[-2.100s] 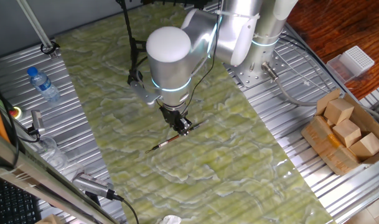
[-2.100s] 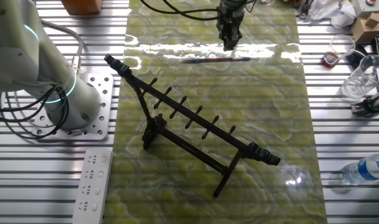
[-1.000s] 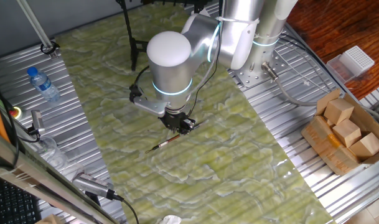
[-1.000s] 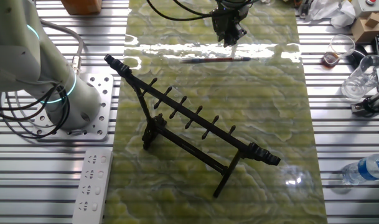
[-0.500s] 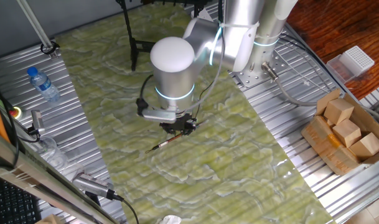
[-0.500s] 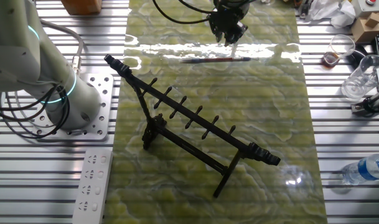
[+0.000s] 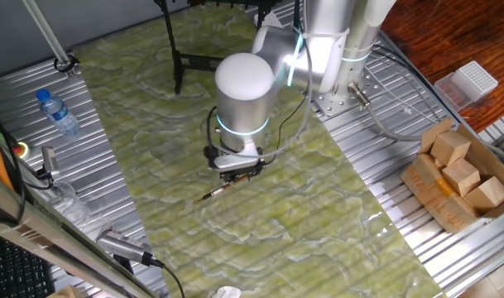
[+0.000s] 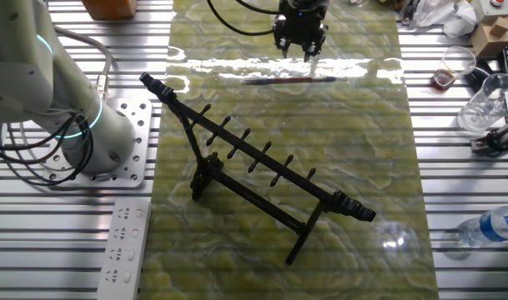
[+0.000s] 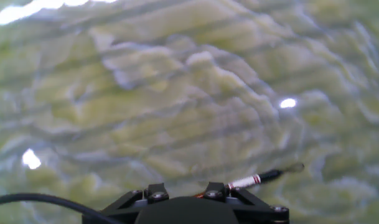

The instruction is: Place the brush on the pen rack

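Brush (image 8: 289, 81) flat on worktop (image 8: 354, 158), jaws (image 8: 299, 48) just above; partly open. Risk: off-centre pinch, thin handle rolls away. Pen rack (image 8: 254, 175) well apart.

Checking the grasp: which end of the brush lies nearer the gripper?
The pale end of the brush; the gripper hovers by it, while the dark tip points away.
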Motion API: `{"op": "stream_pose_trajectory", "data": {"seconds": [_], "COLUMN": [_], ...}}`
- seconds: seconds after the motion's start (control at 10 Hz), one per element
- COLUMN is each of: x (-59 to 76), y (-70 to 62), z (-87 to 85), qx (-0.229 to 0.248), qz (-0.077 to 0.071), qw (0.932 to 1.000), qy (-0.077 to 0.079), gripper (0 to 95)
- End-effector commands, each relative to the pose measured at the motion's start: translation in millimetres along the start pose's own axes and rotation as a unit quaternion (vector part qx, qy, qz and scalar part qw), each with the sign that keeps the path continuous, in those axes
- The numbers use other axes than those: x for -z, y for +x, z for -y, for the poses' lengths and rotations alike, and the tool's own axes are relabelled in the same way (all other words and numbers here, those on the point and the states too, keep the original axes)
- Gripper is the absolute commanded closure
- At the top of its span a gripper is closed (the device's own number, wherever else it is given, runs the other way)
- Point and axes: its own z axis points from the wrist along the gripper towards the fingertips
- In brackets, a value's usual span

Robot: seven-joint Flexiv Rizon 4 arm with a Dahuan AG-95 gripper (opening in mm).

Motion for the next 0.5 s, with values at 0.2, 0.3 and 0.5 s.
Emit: {"op": "stream_pose_trajectory", "data": {"seconds": [0.2,0.3,0.5], "x": [-5.6,-5.6,-8.2], "y": [-1.4,-1.1,-1.5], "z": [-3.2,-3.3,-3.9], "qx": [0.021,0.0,0.005], "qz": [-0.001,0.0,-0.003], "qw": [0.9998,0.9999,0.9999], "qy": [0.008,0.01,0.01], "gripper": [57.0,57.0,57.0]}}
